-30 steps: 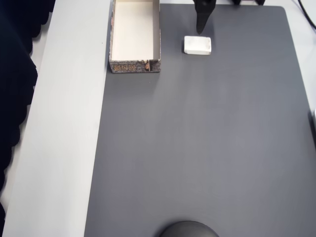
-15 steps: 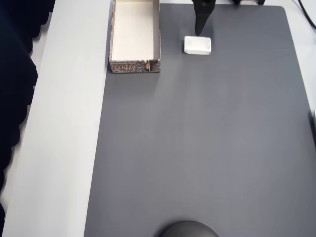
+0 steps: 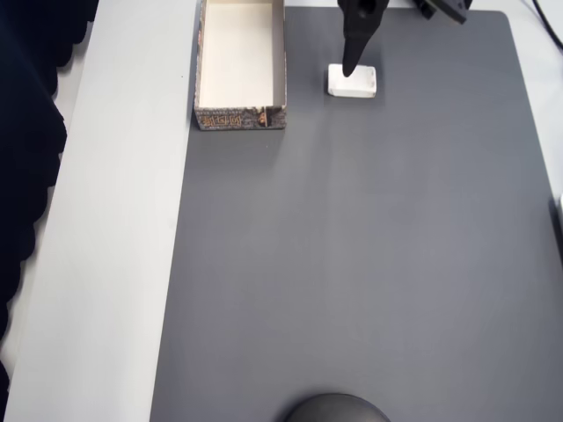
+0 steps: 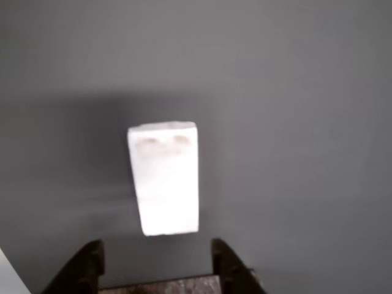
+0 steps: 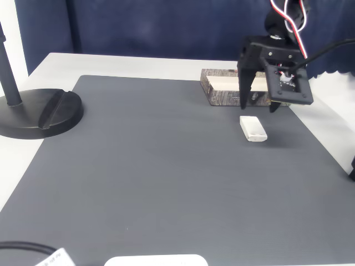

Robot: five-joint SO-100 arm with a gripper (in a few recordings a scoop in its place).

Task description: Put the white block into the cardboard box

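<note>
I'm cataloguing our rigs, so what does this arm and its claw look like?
The arm is black throughout. Its claw has two long, tapering black fingers under a boxy black wrist housing with a square frame and a small circuit board inside. Red and white wires loop at the upper joint, and a black cable trails off to the right in the fixed view. I can make out no markings.

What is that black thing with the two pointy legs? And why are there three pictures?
It is a robot arm, and the two legs are its pincer, open and holding nothing. Three cameras look at one moment: one from above, one from the side, one riding on the arm. On the dark grey mat lies a small white block, just under the pincer. Beside it sits an empty cardboard box. The round black thing is the foot of a stand.
</note>
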